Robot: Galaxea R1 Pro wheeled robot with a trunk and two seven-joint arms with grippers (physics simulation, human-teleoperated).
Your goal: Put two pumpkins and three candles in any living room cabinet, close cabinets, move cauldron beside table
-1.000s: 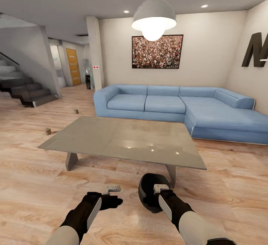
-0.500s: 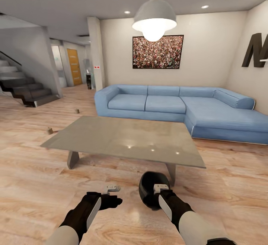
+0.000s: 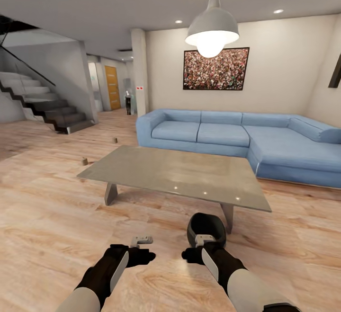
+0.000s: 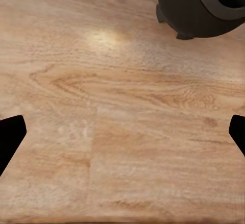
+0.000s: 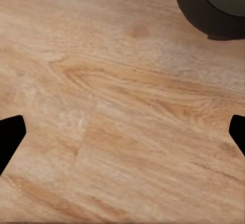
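Note:
The black cauldron point(image 3: 206, 227) stands on the wood floor beside the near right leg of the grey slab table point(image 3: 175, 174); it also appears as a black cauldron point(image 4: 199, 7) in the left wrist view and a black cauldron point(image 5: 214, 4) in the right wrist view. Two small brown candles lie on the floor left of the table, one candle point(image 3: 85, 161) nearer and another candle point(image 3: 114, 139) farther back. My left gripper point(image 3: 142, 241) is open over bare floor. My right gripper point(image 3: 204, 239), just short of the cauldron, is open and holds nothing. In both wrist views the fingertips sit wide apart, left gripper point(image 4: 122, 132) and right gripper point(image 5: 122, 132).
A blue corner sofa point(image 3: 237, 137) runs behind the table and along the right. Dark stairs point(image 3: 47, 108) rise at the left, with a pillar point(image 3: 140, 70) and an orange door point(image 3: 112, 87) beyond. A pendant lamp point(image 3: 211, 28) hangs over the table.
The whole picture has shifted right, so the camera has turned left. The cauldron now looks smaller and farther from my right gripper. Both arms keep their pose.

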